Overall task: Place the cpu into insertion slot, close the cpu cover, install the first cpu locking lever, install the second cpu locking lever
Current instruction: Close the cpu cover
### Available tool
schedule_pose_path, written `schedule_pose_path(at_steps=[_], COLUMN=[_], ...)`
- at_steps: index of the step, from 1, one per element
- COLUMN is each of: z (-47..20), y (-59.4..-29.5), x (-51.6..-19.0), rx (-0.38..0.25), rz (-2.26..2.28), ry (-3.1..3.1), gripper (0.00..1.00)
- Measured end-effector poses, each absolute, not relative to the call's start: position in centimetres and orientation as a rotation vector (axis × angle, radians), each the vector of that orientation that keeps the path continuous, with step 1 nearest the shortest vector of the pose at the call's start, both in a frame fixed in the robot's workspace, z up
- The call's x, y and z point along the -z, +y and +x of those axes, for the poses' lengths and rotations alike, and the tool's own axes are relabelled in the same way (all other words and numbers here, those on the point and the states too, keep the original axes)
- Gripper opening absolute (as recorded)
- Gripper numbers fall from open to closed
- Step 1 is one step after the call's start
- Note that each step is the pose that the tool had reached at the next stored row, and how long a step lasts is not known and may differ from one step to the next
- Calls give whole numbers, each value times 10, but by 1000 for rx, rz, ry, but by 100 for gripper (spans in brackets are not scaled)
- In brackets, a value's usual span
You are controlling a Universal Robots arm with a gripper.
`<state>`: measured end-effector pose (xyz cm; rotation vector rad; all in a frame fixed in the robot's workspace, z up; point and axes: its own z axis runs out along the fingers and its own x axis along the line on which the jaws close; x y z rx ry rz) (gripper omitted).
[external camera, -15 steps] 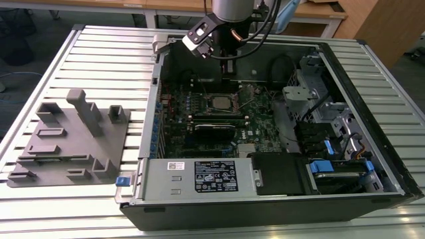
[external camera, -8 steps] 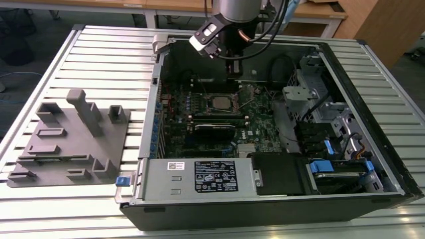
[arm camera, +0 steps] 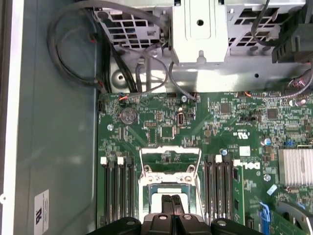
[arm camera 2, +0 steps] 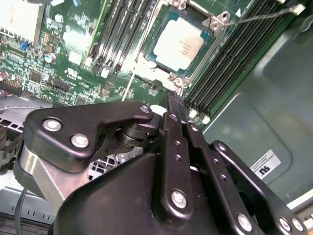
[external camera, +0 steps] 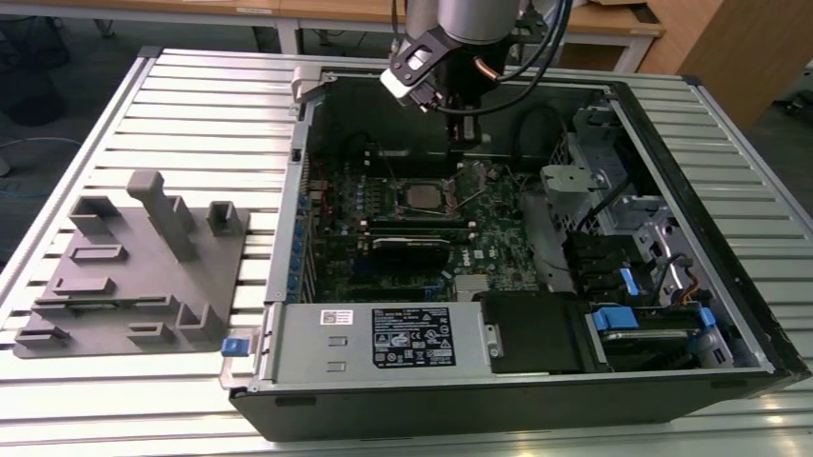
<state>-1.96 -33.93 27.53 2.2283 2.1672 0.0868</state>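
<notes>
Slatted tabletop (external camera: 128, 400) carries the open PC case (external camera: 508, 409), with a grey fixture block (external camera: 128, 276) beside it on the exterior view's left. Green motherboard (external camera: 381, 233) lies inside, left of the drive bays. Hand (arm camera: 172, 200) hangs close over the insertion slot (arm camera: 146, 188), fingers pressed together, holding nothing. Cpu cover (arm camera: 170, 149) looks swung open. Cpu (arm camera 2: 181, 44) sits flat in the slot.

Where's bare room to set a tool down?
Free: table slats around the grey fixture, exterior view's left. Crowded: drive bays, and the cpu by the gripper.
</notes>
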Motion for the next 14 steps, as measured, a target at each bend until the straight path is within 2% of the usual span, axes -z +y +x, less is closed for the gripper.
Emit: schedule_pose_path(at_steps=[14], z=[-17], y=[-339], x=[-275], rx=[-87], rz=[2228], ry=[2167], gripper=[11])
